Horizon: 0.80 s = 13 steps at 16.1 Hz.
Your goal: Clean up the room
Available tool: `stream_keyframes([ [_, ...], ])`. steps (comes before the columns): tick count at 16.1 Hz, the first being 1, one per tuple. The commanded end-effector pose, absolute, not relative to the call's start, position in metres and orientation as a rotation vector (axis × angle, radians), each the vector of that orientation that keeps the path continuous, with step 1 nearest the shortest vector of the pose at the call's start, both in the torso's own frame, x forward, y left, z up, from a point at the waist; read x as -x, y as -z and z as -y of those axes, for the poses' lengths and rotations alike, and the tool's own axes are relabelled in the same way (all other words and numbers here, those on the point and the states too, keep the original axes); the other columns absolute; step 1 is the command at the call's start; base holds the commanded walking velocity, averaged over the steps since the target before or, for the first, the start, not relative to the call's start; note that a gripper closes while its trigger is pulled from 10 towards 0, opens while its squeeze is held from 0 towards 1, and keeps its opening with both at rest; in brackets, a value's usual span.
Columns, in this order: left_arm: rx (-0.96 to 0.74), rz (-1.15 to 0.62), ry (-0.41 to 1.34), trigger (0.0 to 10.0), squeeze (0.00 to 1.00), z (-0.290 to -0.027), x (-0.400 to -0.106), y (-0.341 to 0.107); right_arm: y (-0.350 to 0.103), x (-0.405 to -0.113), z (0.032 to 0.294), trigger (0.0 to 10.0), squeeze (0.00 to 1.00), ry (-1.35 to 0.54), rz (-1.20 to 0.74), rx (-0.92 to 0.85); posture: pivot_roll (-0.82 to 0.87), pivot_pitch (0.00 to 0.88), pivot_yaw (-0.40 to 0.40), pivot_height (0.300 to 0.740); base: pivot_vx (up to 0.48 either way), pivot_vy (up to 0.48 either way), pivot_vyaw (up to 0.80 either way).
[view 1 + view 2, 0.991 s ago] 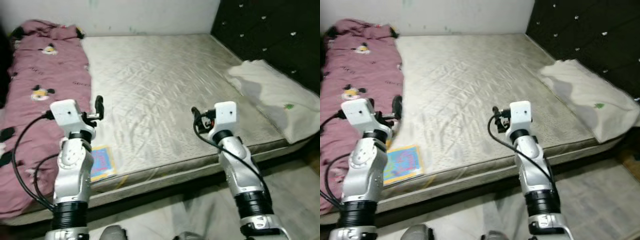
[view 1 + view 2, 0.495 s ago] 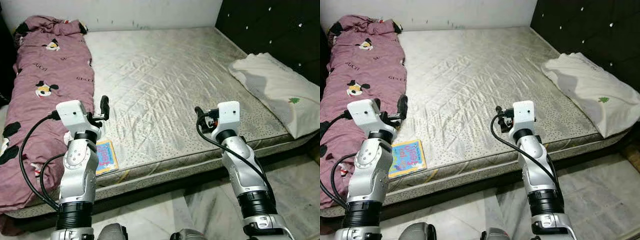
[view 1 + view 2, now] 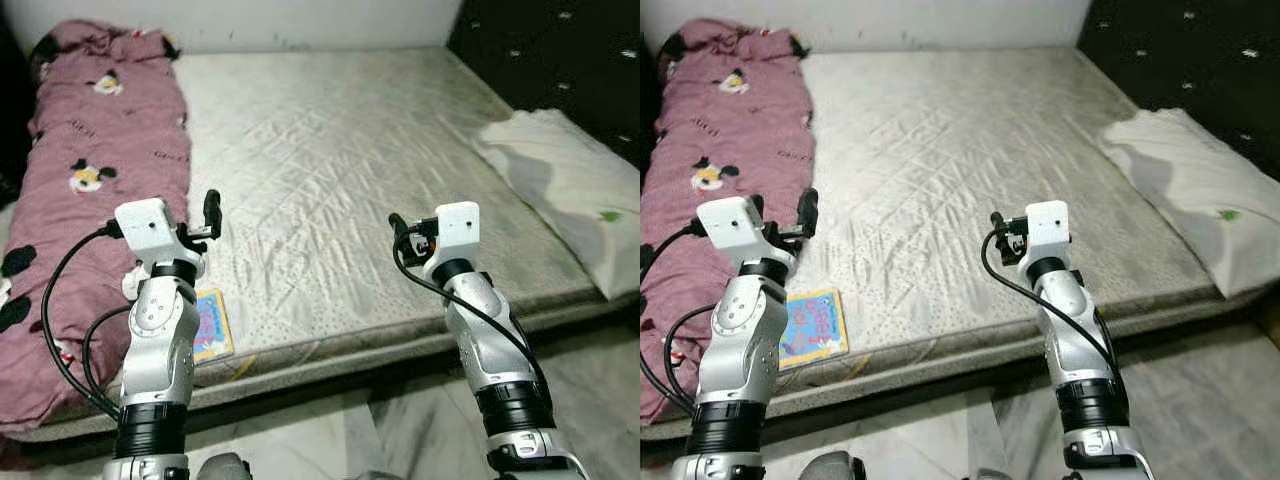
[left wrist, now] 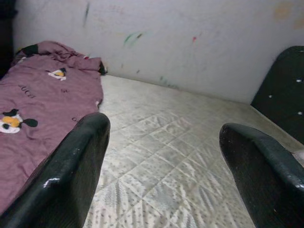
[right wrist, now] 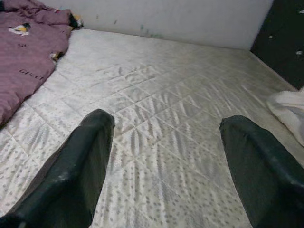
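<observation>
Robot stands at the bed's near edge, both arms raised over the mattress (image 3: 330,170). Left gripper (image 4: 161,166) has its fingers spread wide and empty; right gripper (image 5: 166,166) is likewise spread and holds nothing. A pink blanket (image 3: 90,170) lies in a long rumpled strip along the robot's left side of the bed, and a small colourful book (image 3: 812,325) sits on the mattress just beside it, near the front edge and under the left arm. A white pillow (image 3: 565,190) rests at the right, by the dark headboard (image 3: 560,60). Nothing is grasped yet, so this looks like the approach stage. The next move likely calls for lowering the left gripper to the book, whose flat shape may need an edge pinch.
</observation>
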<state>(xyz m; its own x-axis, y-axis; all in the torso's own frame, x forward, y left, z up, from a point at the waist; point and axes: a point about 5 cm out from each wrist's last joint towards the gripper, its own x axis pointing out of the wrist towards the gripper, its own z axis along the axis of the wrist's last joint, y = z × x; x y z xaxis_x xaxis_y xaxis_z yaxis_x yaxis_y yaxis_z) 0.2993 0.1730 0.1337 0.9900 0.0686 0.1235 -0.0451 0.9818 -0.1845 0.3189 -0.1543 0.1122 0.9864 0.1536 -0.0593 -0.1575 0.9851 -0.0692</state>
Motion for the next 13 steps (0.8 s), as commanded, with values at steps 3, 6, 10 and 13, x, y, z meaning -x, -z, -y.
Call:
stream_keyframes([
  [3, 0.173, 0.148, -0.041, 10.0, 0.00, -0.1718, -0.2996, -0.1381, -0.1150, -0.3203, 0.1574, 10.0, 0.00, -0.145, -0.044, 0.066, -0.02, 0.000, -0.067, 0.740, 0.329, 0.000, 0.00],
  [6, 0.171, 0.141, -0.044, 10.0, 0.00, -0.1718, -0.2996, -0.1373, -0.1149, -0.3206, 0.1589, 10.0, 0.00, -0.142, -0.044, 0.068, -0.02, 0.000, -0.067, 0.740, 0.179, 0.000, 0.00],
  [10, 0.177, 0.120, -0.070, 10.0, 0.00, -0.1736, -0.3005, -0.1339, -0.1141, -0.3208, 0.1591, 10.0, 0.00, -0.147, -0.046, 0.074, -0.02, 0.000, -0.069, 0.740, 0.000, 0.000, 0.00],
  [13, 0.184, 0.117, -0.055, 10.0, 0.00, -0.1722, -0.3008, -0.1335, -0.1137, -0.3208, 0.1578, 10.0, 0.00, -0.156, -0.046, 0.083, -0.01, 0.000, -0.068, 0.740, 0.000, 0.246, 0.00],
])
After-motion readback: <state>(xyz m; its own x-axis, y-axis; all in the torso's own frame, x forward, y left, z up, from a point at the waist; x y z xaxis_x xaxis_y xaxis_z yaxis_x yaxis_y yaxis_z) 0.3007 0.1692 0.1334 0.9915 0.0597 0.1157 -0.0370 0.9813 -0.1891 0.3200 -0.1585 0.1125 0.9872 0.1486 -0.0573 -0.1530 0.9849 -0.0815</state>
